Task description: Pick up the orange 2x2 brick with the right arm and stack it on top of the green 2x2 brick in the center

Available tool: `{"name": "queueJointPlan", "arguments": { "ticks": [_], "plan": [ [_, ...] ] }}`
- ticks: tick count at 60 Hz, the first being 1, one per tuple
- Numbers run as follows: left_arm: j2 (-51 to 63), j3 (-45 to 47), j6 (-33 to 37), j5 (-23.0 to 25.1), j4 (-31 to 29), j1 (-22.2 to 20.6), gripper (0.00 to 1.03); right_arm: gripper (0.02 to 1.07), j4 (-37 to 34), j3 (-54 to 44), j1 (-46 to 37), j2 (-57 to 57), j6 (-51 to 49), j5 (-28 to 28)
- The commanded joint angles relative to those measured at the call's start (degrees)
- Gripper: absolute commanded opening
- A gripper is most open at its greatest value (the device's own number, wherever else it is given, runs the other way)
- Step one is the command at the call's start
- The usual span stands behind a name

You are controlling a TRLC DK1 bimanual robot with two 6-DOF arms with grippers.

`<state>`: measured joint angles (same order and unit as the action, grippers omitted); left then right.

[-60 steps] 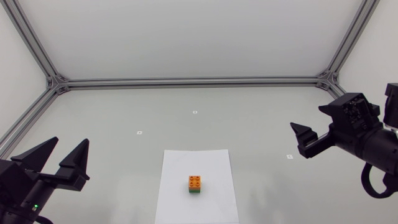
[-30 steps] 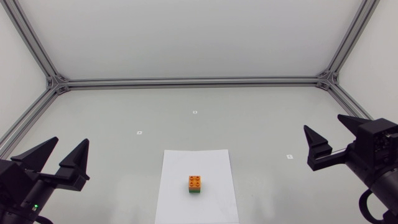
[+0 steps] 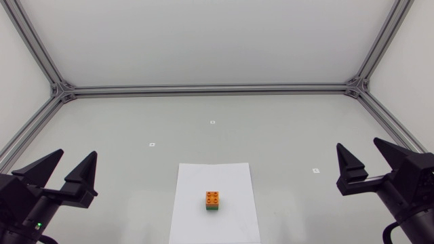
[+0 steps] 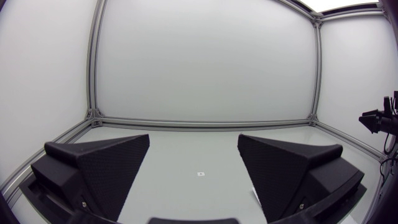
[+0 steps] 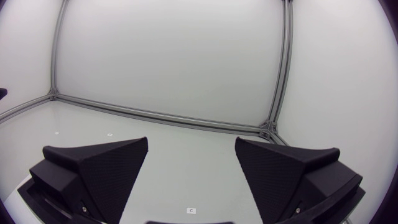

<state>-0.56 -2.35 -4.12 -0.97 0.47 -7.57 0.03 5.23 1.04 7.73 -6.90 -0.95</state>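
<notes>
A white sheet (image 3: 193,203) of paper lies flat on the pale worktop (image 3: 203,112), at its near edge and about midway between the two arms. The orange brick (image 3: 213,198) sits on the sheet, about midway across the sheet's width. It rests squarely on top of the green brick (image 3: 213,209), studs up, so that only a thin green band shows below the orange. Nothing touches the pair.

The left claw (image 3: 76,153) hangs well off to the left of the sheet, clear of its edge, with its two wedge fingers spread wide and nothing between them. The right claw (image 3: 357,143) hangs well to the right of the sheet, about as far out on its side. It is likewise splayed wide and holding nothing. Each wrist camera shows the same: two broad black fingers (image 4: 106,168) of the left arm apart with bare worktop between them, and the right arm's fingers (image 5: 99,171) parted in the same way.

Three small square markers dot the worktop around the sheet: one (image 3: 212,122) beyond its far edge, one (image 3: 152,144) off its far left corner, and one (image 3: 315,170) out to its right, short of the right claw. A grey metal frame rail (image 3: 203,88) runs along the worktop's far side, well beyond the sheet.
</notes>
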Motion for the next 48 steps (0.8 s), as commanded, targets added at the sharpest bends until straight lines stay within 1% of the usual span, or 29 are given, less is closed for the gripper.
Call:
{"name": "queueJointPlan", "arguments": {
  "ticks": [1,13,20,23,29,39,42,48],
  "plan": [
    [-0.15,2.35,-1.15,-0.17,-0.56,-0.42,0.99,1.02,0.14,-2.37,-0.62,-2.66,3.36,0.67],
    [-0.15,2.35,-1.15,-0.17,-0.56,-0.42,0.99,1.02,-0.03,-5.23,-1.04,-7.73,6.9,0.95],
    [-0.15,2.35,-1.15,-0.17,-0.56,-0.42,0.99,0.98,-0.03,-5.23,-1.04,-7.73,6.9,0.95],
    [-0.15,2.35,-1.15,-0.17,-0.56,-0.42,0.99,0.94,-0.03,-5.23,-1.04,-7.73,6.9,0.95],
    [-0.15,2.35,-1.07,-0.17,-0.56,-0.42,0.99,0.94,-0.03,-5.23,-1.04,-7.73,6.9,0.95],
    [-0.15,2.35,-1.07,-0.17,-0.56,-0.42,0.99,0.97,-0.03,-5.23,-1.04,-7.73,6.9,0.95],
    [-0.15,2.35,-1.07,-0.17,-0.56,-0.42,0.99,1.01,-0.03,-5.23,-1.04,-7.73,6.9,0.95],
    [-0.15,2.35,-1.15,-0.17,-0.56,-0.42,0.99,1.02,-0.03,-5.23,-1.04,-7.73,6.9,0.95]
  ]
}}
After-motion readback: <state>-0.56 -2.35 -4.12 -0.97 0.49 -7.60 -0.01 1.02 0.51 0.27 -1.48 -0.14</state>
